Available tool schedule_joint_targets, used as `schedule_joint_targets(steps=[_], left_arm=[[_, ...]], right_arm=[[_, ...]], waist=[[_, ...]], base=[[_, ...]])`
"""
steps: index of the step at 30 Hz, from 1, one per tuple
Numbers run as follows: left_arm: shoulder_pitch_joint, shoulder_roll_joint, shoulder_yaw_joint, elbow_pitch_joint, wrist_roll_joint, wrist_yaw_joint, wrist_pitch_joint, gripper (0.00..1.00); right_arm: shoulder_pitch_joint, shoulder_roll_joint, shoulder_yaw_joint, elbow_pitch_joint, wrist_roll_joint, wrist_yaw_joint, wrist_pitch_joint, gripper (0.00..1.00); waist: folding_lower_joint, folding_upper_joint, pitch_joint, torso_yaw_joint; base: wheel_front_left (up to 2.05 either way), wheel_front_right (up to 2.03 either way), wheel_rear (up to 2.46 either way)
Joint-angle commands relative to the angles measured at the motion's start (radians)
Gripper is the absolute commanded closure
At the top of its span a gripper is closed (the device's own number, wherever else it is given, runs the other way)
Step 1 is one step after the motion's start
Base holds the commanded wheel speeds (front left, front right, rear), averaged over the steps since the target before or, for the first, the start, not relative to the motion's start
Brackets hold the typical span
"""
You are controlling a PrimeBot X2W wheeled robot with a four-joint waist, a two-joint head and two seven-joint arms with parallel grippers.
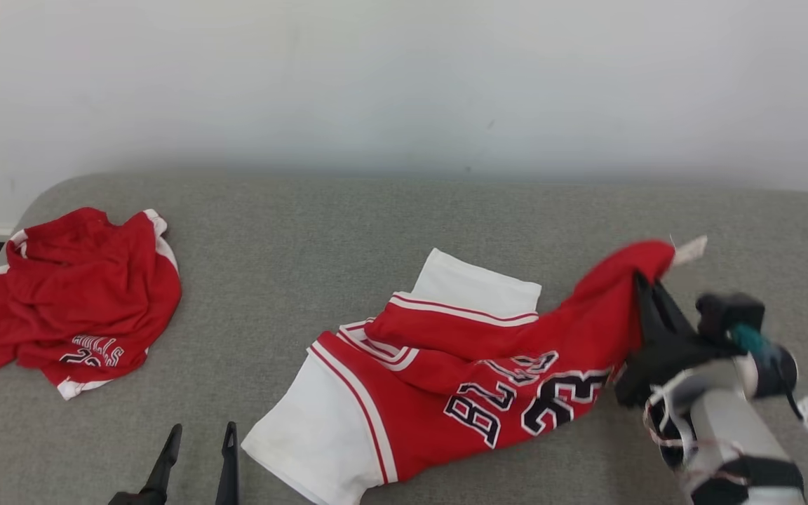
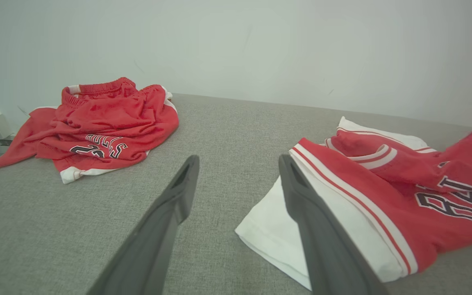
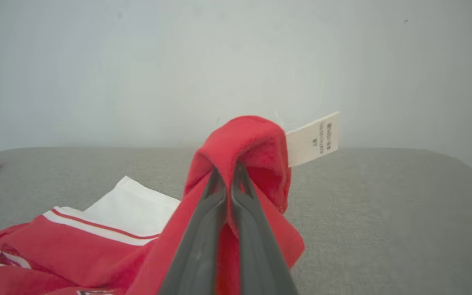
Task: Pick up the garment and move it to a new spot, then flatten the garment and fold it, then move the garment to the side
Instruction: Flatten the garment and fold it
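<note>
Right gripper [image 3: 224, 171] — rumpled red-and-white garment [image 1: 460, 365], corner aloft

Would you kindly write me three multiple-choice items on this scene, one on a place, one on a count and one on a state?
1. Where does the crumpled garment lie relative to the jersey?
A. To the robot's left of it
B. To the robot's right of it
C. On top of it

2. How many garments are on the grey surface?
A. One
B. Two
C. Three

3. What is the right gripper doing?
A. Hanging open, holding nothing
B. Shut on the jersey's red edge
C. Shut on a white sleeve

Answers:
1 A: the head view shows it far to the left, apart from the jersey.
2 B: those two are the ones seen there.
3 B: it pinches a raised red fold beside the label.
</note>
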Motion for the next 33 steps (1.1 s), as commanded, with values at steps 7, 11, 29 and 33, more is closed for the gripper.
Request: schedule_joint_targets(steps=[7, 11, 29, 33], left_arm=[[-0.049, -0.006, -0.032, 0.015, 0.005, -0.005, -0.002, 0.0], [-0.078, -0.006, -0.05, 0.032, -0.002, -0.005, -0.002, 0.0], [-0.071, -0.001, -0.044, 0.037, -0.014, -0.006, -0.002, 0.0], [-0.065, -0.002, -0.039, 0.034, -0.011, -0.006, -0.002, 0.0]], right_arm=[[-0.272, 0.009, 0.019, 0.224, -0.044, 0.004, -0.022, 1.0], [-0.37, 0.01, -0.003, 0.366, -0.064, 0.004, -0.04, 0.85], [-0.207, 0.013, -0.003, 0.067, -0.053, 0.003, -0.056, 0.0], [-0.076, 0.004, 0.011, -0.096, -0.037, 0.004, -0.057, 0.0]], waist=[[0.0, 0.0, 0.042, 0.063], [0.0, 0.0, 0.06, 0.091], [0.0, 0.0, 0.049, 0.011], [0.0, 0.0, 0.036, -0.018]], base=[[0.0, 0.0, 0.0], [0.0, 0.0, 0.0], [0.0, 0.0, 0.0], [0.0, 0.0, 0.0]])
